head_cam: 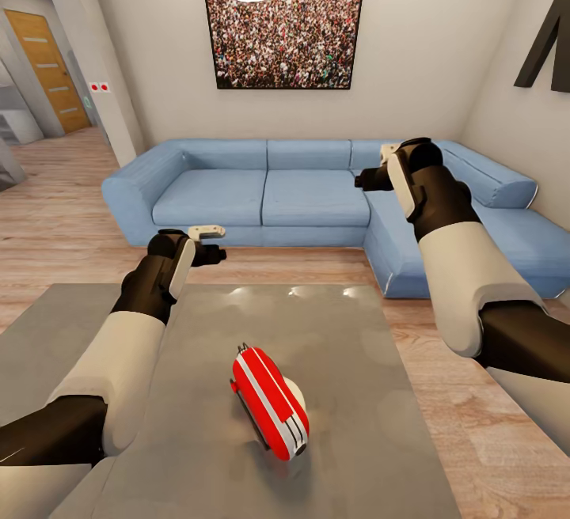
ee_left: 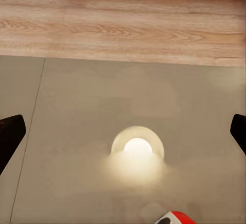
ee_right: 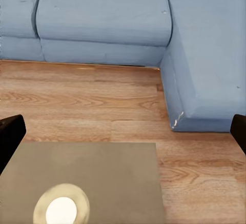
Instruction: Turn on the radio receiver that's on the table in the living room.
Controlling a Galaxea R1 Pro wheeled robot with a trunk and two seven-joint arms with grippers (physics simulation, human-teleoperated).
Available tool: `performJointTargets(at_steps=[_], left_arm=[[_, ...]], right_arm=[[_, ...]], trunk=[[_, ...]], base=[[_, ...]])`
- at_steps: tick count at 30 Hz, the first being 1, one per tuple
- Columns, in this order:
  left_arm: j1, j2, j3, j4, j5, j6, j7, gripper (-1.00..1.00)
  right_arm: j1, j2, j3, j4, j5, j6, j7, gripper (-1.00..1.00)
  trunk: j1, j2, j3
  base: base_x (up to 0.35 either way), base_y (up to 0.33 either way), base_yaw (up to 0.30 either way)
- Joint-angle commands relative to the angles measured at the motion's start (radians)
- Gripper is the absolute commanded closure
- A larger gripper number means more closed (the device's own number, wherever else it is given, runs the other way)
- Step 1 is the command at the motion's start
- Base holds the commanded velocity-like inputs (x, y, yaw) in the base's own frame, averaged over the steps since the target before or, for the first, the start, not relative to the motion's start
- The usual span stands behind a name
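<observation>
Red-and-white radio receiver (head_cam: pixel 269 402) lying on its side on the glossy grey worktop (head_cam: pixel 340 329), toward the near edge, untouched. Left gripper (head_cam: pixel 207 240) poised over the far edge, jaws spread wide apart and empty. Right gripper (head_cam: pixel 378 167) raised higher before the blue sofa (head_cam: pixel 261 191), jaws likewise wide and empty

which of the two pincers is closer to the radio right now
The left pincer: it hangs low over the table's far edge, while the right pincer is raised before the sofa.
</observation>
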Motion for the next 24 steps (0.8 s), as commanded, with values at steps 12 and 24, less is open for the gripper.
performJointTargets(at_steps=[12,24], left_arm=[[0.0,-0.044,-0.002,0.132,0.001,0.053,0.005,-1.0],[0.0,-0.065,-0.001,0.222,0.003,0.059,0.005,-1.0]], right_arm=[[0.0,0.015,0.0,0.004,0.0,0.001,-0.002,-1.0],[0.0,0.02,0.0,0.007,0.0,0.001,-0.004,-1.0]], trunk=[[0.0,0.0,0.0],[0.0,0.0,0.0]], base=[[0.0,0.0,0.0],[0.0,0.0,0.0]])
